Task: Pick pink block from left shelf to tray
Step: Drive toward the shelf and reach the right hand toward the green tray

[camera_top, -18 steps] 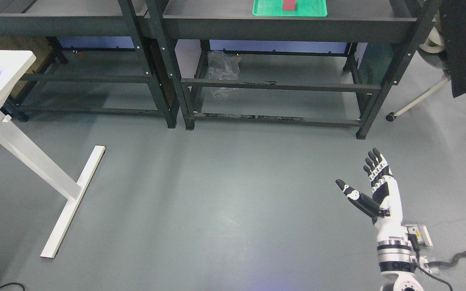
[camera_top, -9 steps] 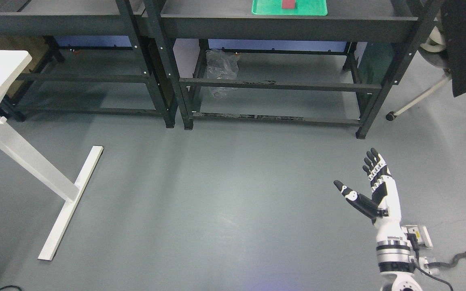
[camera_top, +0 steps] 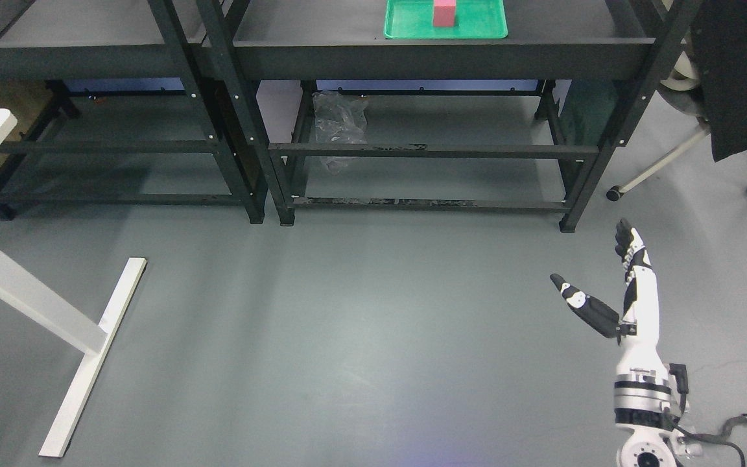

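Nearest the camera, the right hand (camera_top: 613, 285) rises from the lower right over bare floor, fingers straight and thumb splayed wide, holding nothing; the left arm is out of view. A cable (camera_top: 746, 425) trails on the grey floor (camera_top: 360, 324) beside the wrist. To the left stands the white table leg (camera_top: 56, 324) with its long foot, well apart from the hand.

Farther off, two dark metal shelf units stand side by side. On the top deck of the right-hand shelf (camera_top: 438, 58) lies a green tray (camera_top: 406, 26), and the pink block (camera_top: 445, 13) stands upright on it – the left-hand shelf (camera_top: 75, 58) shows nothing pink on the part in view. A crumpled clear bag (camera_top: 338, 126) sits on the lower level, and a dark coat (camera_top: 733, 71) hangs over a wheeled chair at far right.

The block looks rigid, light and flat-sided, probably not slippery or fragile – a pinch across two opposite upright faces, thumb against fingers, should suit it. The hand is a long way from the block, and the shelf posts crowd the approach
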`<state>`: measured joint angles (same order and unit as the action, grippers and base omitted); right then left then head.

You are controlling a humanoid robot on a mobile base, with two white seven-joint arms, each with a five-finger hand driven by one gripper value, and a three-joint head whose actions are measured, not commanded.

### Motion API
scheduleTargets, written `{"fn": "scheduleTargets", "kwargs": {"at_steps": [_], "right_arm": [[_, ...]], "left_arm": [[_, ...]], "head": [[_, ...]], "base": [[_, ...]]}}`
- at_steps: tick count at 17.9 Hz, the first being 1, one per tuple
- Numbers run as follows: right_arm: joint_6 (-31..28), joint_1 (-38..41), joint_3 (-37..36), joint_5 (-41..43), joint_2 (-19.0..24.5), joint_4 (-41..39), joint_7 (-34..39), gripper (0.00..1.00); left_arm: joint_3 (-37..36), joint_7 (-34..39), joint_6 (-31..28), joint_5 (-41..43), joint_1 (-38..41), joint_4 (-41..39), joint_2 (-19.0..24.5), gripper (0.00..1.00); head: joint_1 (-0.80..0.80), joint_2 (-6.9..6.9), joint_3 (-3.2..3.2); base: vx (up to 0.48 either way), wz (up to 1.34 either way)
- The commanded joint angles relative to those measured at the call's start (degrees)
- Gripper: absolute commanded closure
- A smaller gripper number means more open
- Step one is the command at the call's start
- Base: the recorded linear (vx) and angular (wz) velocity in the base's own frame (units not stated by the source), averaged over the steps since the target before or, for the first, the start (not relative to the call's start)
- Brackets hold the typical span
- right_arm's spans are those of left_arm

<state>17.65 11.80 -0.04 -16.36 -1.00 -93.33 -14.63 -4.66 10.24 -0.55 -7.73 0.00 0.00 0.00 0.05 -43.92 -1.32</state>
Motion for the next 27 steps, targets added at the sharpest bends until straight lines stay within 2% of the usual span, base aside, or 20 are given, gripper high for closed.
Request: {"fn": "scheduleTargets", "kwargs": {"at_steps": [1, 2, 3, 5, 8, 10, 14, 17, 24, 27], "right_arm": [[1.23, -0.11, -0.75, -43.59, -1.72, -0.44, -1.19, 0.01], [4.64, 0.24, -0.75, -41.85, -1.37, -0.44, -1.19, 0.01], [5.45, 0.07, -0.75, -41.39, -0.93, -0.44, -1.1, 0.01], [2.75, -0.37, -0.66, -43.83, -0.31, -0.53, -1.1, 0.04], [-1.9, -0.81, -0.49, -56.01, 0.0, -0.53, -1.63, 0.05], [-6.3, -1.34, 1.52, -60.27, 0.0, -0.53, -1.63, 0.05], [-6.49, -1.34, 5.31, -60.28, 0.0, -0.53, -1.72, 0.05], [-6.49, -1.78, 6.89, -64.31, 0.0, -0.44, -1.72, 0.05], [-6.49, -2.22, 6.9, -65.03, 0.0, -0.44, -2.5, 0.05], [-6.49, -2.22, 6.98, -64.94, 0.0, -0.53, -11.79, 0.04]], "left_arm": [[0.0, 0.05, 0.02, 0.0, -1.67, -1.0, 1.0, 0.0], [0.0, 0.05, 0.02, 0.0, -1.67, -1.0, 1.0, 0.0], [0.0, 0.05, 0.02, 0.0, -1.67, -1.0, 1.0, 0.0], [0.0, 0.05, 0.02, 0.0, -1.67, -1.0, 1.0, 0.0], [0.0, 0.05, 0.02, 0.0, -1.67, -1.0, 1.0, 0.0], [0.0, 0.05, 0.02, 0.0, -1.67, -1.0, 1.0, 0.0], [0.0, 0.05, 0.02, 0.0, -1.67, -1.0, 1.0, 0.0], [0.0, 0.05, 0.02, 0.0, -1.67, -1.0, 1.0, 0.0], [0.0, 0.05, 0.02, 0.0, -1.75, -1.0, 1.0, 0.0], [0.0, 0.05, 0.02, 0.0, -1.67, -1.0, 1.0, 0.0]], "head": [[0.0, 0.0, 0.0], [0.0, 0.0, 0.0], [0.0, 0.0, 0.0], [0.0, 0.01, 0.0], [0.0, 0.0, 0.0], [0.0, 0.0, 0.0], [0.0, 0.01, 0.0], [0.0, 0.0, 0.0], [0.0, 0.0, 0.0], [0.0, 0.0, 0.0]], "base": [[0.148, -0.1], [0.148, -0.1], [0.12, -0.07], [0.111, 0.01], [0.09, 0.13], [0.092, 0.14], [0.1, 0.09], [0.129, 0.06], [0.182, 0.01], [0.249, 0.0]]}}
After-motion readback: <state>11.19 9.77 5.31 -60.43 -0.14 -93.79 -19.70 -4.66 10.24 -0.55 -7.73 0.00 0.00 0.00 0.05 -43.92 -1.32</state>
